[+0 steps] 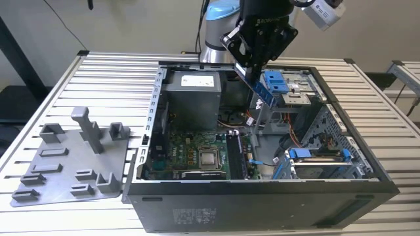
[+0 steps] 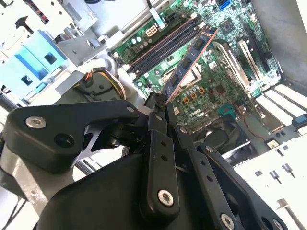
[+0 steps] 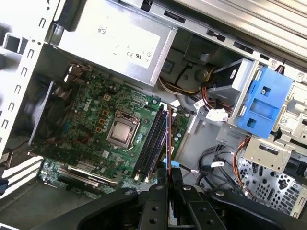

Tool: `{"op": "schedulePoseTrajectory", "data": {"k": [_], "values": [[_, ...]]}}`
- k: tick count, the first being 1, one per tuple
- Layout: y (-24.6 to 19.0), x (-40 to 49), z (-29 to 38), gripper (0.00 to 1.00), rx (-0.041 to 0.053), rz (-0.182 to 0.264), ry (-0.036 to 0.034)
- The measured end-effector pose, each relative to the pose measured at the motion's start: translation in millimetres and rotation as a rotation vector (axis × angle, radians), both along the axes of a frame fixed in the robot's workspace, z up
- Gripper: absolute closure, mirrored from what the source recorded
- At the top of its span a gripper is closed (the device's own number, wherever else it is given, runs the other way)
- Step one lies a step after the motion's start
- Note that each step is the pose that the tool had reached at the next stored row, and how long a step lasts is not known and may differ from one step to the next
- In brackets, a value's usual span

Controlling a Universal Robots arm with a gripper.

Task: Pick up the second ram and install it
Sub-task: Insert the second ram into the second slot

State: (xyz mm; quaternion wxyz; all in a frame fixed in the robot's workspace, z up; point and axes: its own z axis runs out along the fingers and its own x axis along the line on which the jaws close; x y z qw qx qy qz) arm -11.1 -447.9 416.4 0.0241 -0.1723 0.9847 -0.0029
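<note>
The fingers [image 2: 149,125] are clenched on the second ram [image 1: 255,87] near its middle, and the gripper [image 1: 247,63] hangs above the open computer case [image 1: 262,206]. The stick is well clear of the board below it. In the exterior view it slants down through the grip towards that view's right. Its long axis therefore runs slantwise across the fingers.

In the second wrist view the second ram [image 2: 192,60] shows as a flat, thin board. It has a dark face with a coppery edge, and one end reaches out over the green motherboard [image 2: 211,91]. In the first wrist view it is seen edge-on as a thin line [image 3: 168,139] rising from the gripper [image 3: 168,181]. That line lies just beside the long black memory slots [image 3: 152,141] and runs much the same way as they do in the picture. Stick and slots are apart, and the slots look to be the target below it.

The slots are narrow, hard plastic channels, set next to the shiny square processor socket [image 3: 122,132]. A grey sheet-metal power supply [image 3: 115,40] and a blue plastic drive bracket [image 3: 268,98] stand nearby. Beside the case, a matte grey fixture plate [image 1: 72,162] with upright posts rests on the ribbed metal tabletop [image 1: 98,73].
</note>
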Motion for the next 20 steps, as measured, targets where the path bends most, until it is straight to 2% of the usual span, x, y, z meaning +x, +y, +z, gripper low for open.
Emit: {"op": "schedulePoseTrajectory", "data": {"k": [12,20], "values": [[0.0,0.0,-0.1,0.86,0.0,-0.073,0.0],[0.0,0.0,-0.1,0.86,0.0,-0.078,0.0]]}}
